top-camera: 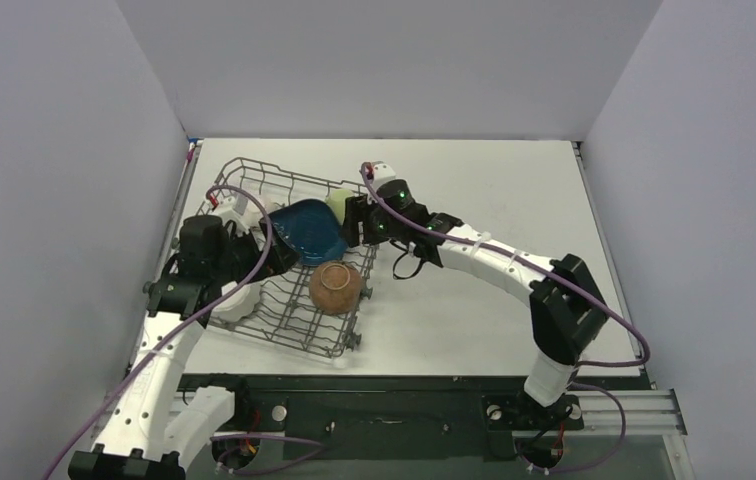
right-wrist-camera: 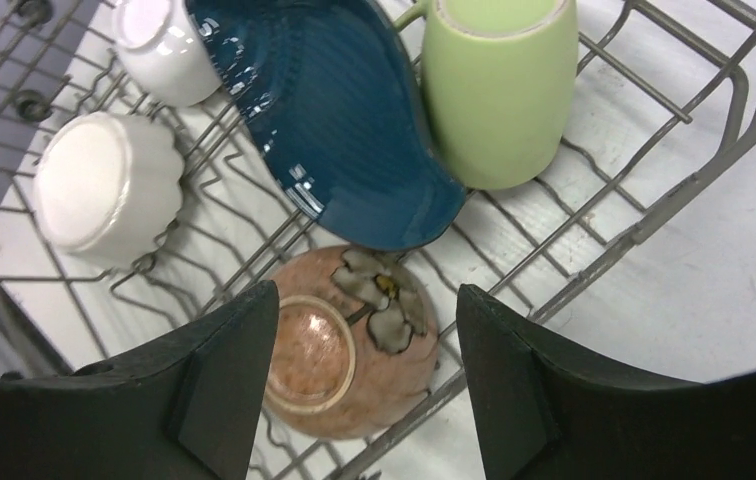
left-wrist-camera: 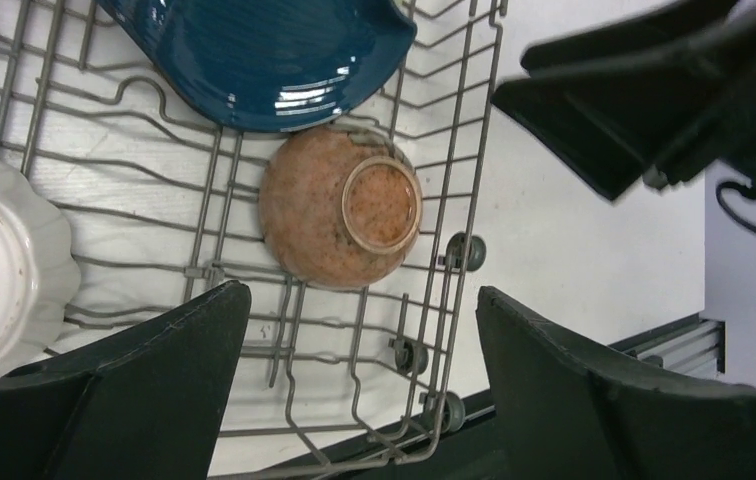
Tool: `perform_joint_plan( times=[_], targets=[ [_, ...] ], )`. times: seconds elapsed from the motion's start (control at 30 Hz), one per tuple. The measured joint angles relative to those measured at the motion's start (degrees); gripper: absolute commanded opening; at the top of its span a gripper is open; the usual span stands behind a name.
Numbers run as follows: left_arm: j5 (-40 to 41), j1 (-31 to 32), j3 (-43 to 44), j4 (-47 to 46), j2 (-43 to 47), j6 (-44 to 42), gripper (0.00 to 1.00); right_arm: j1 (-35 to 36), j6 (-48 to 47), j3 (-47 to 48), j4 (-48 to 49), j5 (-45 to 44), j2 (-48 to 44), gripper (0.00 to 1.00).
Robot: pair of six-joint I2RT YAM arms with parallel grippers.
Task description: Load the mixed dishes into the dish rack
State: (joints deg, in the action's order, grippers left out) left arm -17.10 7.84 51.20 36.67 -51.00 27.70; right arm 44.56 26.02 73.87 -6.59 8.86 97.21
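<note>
the dish rack [top-camera: 276, 330] stands slanted on the left part of the counter [top-camera: 514, 190]. inside lie a dark blue dish [top-camera: 306, 232] and a brown bowl [top-camera: 336, 287] turned upside down, near the right rim. a light green mug [top-camera: 337, 203] shows behind the dish, half hidden by the right arm [top-camera: 494, 262] - the left arm [top-camera: 169, 350] reaches over the rack's left side.

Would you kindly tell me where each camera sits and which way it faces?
Top external: above and behind the bases, looking down on the dish rack; left arm and right arm show.
Left wrist: on the left arm, looking down at the upturned brown bowl; open left gripper below.
Right wrist: on the right arm, looking down at the upturned brown bowl; open right gripper below.
Shared: both wrist views show the brown bowl and dark blue dish.
</note>
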Motion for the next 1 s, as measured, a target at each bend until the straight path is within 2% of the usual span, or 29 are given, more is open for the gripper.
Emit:
perform_joint_plan(
  times=[0.07, 0.27, 0.47, 0.7, 1.0],
  targets=[
    [-0.83, 0.0, -1.62, 0.02, 1.86, -0.2, 1.0, 0.17, 0.11, 2.78, -0.94, -1.4, 3.17, 0.6],
    [-2.21, 0.02, -6.62, 0.98, 3.82, -0.52, 0.96, 0.74, -1.16, 10.86, -4.96, -4.48, 12.0, 0.59],
    [-1.75, 0.02, -6.82, 0.81, 4.57, 0.31, 0.96, 0.9, -3.65, 15.37, -7.87, -5.86, 17.14, 0.59],
    [-1.11, 0.02, -8.55, -0.72, 6.21, 2.93, 0.96, 0.24, -4.74, 16.81, -8.85, -5.88, 20.39, 0.59],
    [-0.9, 0.02, -4.92, 1.49, 8.02, 3.19, 0.96, -1.07, -5.88, 17.07, -5.14, -1.16, 22.43, 0.49]
  ],
)
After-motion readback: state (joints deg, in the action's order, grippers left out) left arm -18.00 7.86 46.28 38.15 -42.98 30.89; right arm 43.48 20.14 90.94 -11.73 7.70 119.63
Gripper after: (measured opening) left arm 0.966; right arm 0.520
